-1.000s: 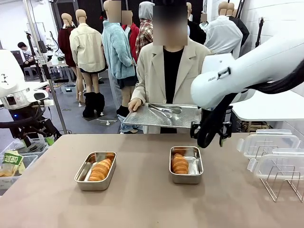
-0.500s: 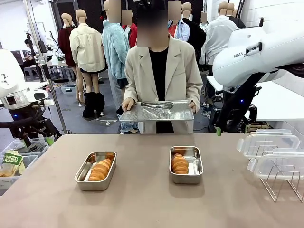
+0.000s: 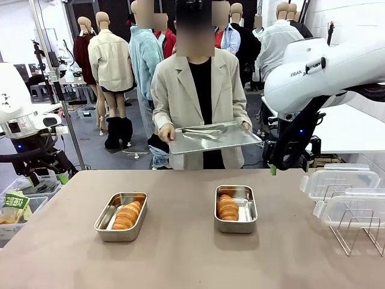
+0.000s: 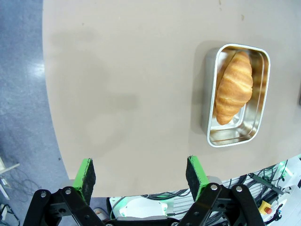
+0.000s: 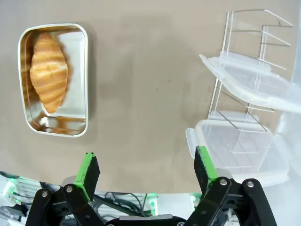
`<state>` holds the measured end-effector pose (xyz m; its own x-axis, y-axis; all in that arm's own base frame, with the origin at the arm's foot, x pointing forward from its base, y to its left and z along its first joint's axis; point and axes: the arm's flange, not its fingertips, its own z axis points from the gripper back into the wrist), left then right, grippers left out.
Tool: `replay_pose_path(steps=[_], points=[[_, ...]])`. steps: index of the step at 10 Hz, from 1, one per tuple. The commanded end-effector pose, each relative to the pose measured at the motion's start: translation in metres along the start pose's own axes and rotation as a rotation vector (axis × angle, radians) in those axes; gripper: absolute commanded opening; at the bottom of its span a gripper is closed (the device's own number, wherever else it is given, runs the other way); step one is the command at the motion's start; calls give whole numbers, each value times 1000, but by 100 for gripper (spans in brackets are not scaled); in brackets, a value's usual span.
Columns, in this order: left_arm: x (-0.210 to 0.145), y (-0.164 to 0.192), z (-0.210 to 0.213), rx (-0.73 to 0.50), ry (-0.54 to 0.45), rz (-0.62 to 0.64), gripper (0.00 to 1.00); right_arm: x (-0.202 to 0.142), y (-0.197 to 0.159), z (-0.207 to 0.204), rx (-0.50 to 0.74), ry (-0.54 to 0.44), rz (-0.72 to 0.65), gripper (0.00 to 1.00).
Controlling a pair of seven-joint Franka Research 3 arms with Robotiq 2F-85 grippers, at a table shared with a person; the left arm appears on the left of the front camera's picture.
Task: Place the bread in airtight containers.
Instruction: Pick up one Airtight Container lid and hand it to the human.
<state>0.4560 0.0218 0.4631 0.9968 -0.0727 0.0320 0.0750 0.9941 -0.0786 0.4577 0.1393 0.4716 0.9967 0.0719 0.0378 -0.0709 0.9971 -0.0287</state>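
Two airtight containers stand open on the table, each holding bread. The left box [image 3: 117, 235] carries a golden croissant [image 3: 127, 215]; the right box [image 3: 236, 227] carries another [image 3: 227, 207]. My right gripper [image 3: 278, 167] hangs high over the table's right side, away from both boxes. Seen from the right wrist, that gripper [image 5: 146, 169] is open and empty, high above the box [image 5: 75, 56] and its croissant [image 5: 48, 70]. In the left wrist view my left gripper [image 4: 140, 174] is open and empty, high over the table's edge, with a box [image 4: 240, 129] and croissant [image 4: 233, 87] off to one side.
Clear plastic lids [image 3: 340, 179] rest on a wire rack [image 3: 355, 232] at the table's right; the lids [image 5: 249, 82] lie beside the right gripper's line. A person across the table holds a flat metal tray [image 3: 240, 135] with tongs [image 3: 204, 131].
My right arm has pulled back toward the right. The person has shifted left and tilted the tray. Boxes and croissants have not moved.
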Motion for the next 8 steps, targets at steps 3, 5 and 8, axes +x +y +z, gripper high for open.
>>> replay_pose_path(steps=[3,5,8], points=[[2,0,2,8,1,0,100,2,1,-1,6,-7,-21,100],[2,0,2,8,1,0,100,2,1,-1,6,-7,-21,100],[2,0,2,8,1,0,100,2,1,-1,6,-7,-21,100]])
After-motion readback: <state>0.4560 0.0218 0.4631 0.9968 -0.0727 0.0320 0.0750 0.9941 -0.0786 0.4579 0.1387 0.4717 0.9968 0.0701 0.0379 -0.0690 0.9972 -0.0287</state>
